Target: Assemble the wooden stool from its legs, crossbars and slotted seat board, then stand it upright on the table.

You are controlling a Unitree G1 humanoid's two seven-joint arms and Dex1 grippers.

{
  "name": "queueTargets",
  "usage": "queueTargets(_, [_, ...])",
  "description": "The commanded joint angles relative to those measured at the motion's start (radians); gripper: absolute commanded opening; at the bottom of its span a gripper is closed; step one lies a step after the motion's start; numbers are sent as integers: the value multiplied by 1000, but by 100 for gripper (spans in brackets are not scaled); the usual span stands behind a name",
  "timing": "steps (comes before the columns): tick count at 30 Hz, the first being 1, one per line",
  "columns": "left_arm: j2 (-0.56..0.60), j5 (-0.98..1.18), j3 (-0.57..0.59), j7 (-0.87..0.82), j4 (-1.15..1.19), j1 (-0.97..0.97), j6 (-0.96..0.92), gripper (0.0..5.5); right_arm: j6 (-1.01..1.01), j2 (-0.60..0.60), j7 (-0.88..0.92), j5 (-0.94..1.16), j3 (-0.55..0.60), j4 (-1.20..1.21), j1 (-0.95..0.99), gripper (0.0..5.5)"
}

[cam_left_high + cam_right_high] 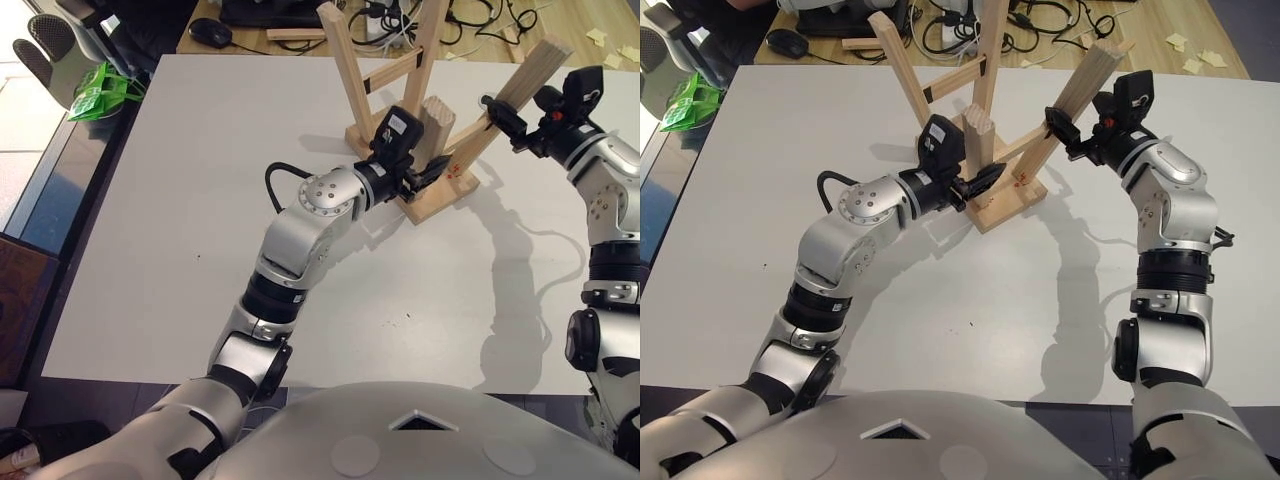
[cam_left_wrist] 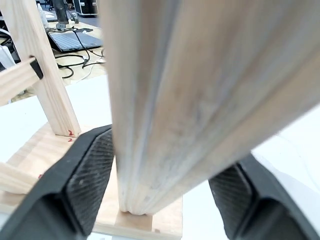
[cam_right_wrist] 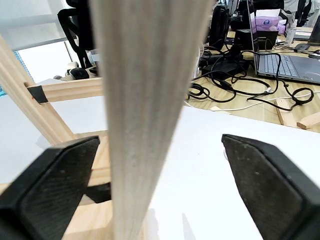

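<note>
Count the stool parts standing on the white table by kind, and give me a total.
Legs: 4 (left leg, far leg, near leg, right leg)
Crossbars: 2 that I can make out (upper crossbar, lower crossbar)
Seat board: 1
Total: 7
</note>
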State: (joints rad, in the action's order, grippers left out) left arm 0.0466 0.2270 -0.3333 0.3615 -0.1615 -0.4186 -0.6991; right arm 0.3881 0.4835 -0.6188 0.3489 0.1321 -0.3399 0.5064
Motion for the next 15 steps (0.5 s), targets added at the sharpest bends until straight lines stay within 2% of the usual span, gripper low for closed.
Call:
queueTargets(1, [-21,-8,11,-3,6,9,64,345,-63,-19,37,20,66,37,13,514])
queueTargets(3, [-39,-13,33,-23,17,5,114,371,-104,-25,40,31,87,71,23,528])
queueTargets(12, [-85,-12,102,-59,49,-20,251,371,-293,-22,116,-61,68,195,111,528])
queueTargets(15, [-87,-11,117,-67,41,-8,287,375,-321,-16,89,-120,-7,263,121,481])
